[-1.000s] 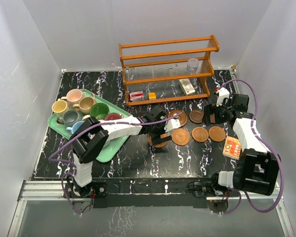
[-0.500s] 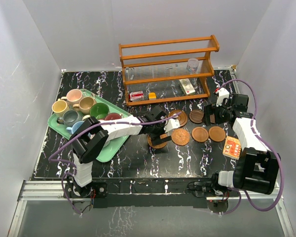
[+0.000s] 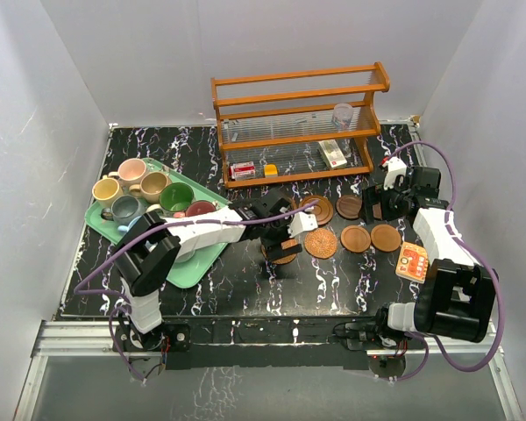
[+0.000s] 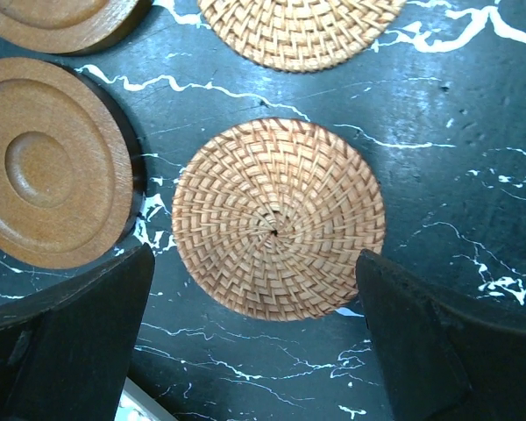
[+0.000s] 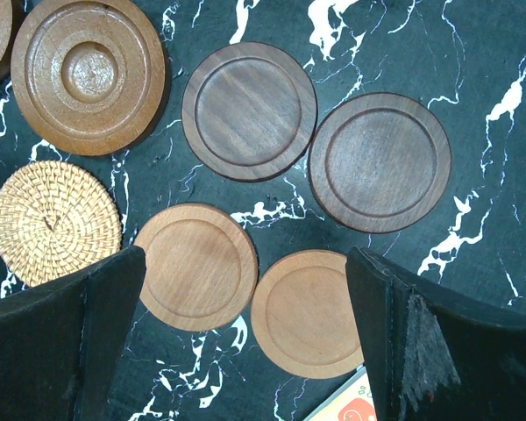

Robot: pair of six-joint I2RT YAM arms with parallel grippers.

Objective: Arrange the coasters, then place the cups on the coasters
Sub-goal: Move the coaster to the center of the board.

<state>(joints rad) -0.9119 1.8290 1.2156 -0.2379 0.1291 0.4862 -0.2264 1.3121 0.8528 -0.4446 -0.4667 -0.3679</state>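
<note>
Several coasters lie right of centre on the black marble table. In the left wrist view a woven coaster (image 4: 278, 219) lies flat just ahead of my open left gripper (image 4: 259, 351), with a ringed wooden coaster (image 4: 48, 162) to its left and a second woven one (image 4: 298, 26) beyond. My right gripper (image 5: 245, 351) hangs open over two light wooden coasters (image 5: 197, 267) (image 5: 307, 311); two dark ones (image 5: 250, 110) (image 5: 381, 162) lie farther off. Several cups, among them pink (image 3: 131, 169) and green (image 3: 177, 197), stand on the green tray (image 3: 193, 263) at the left. Neither gripper holds anything.
A wooden rack (image 3: 298, 123) stands at the back with a clear glass tumbler (image 3: 342, 114) and small boxes on it. A small orange card (image 3: 412, 261) lies near the right edge, beside the light coasters. White walls close in the table on three sides.
My left arm has shifted slightly over the woven coaster, its elbow moving left. The right arm and all coasters and cups stay where they were.
</note>
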